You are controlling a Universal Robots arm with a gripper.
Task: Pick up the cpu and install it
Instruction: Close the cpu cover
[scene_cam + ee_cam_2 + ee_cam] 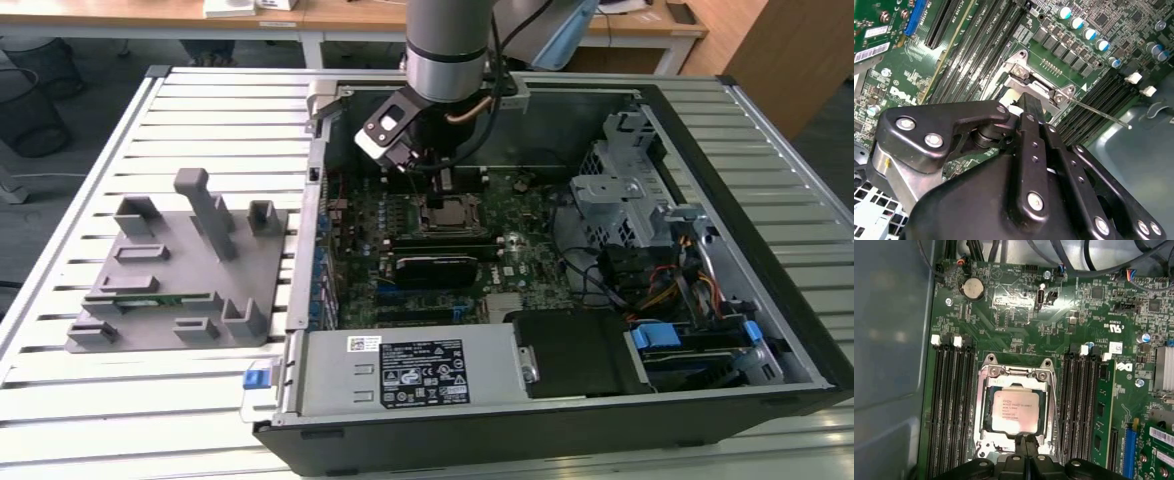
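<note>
A: Where is the cpu sitting?
B: It is lying flat in the socket on the board, with its pale metal top facing up. In the exterior view it is showing under the arm, inside the open case.
A: Which way is it pointing?
B: It is square, so no long axis is showing. Its edges are running square with the socket frame, and its rows of print are running crosswise to the memory slots.
A: And the gripper?
B: It is hanging at the socket's edge, just beside the cpu. I am not seeing it touch the chip. Its two fingers are pressing together with only a thin seam between them, grasping nothing.
A: How many of each are you counting?
B: One cpu, one socket, one gripper, one thin lever sticking out from a socket corner and one coin cell. There are two banks of memory slots, one flanking each side of the socket. In the exterior view one grey fixture is standing outside the case, on the exterior view's left, well apart from the cpu
</note>
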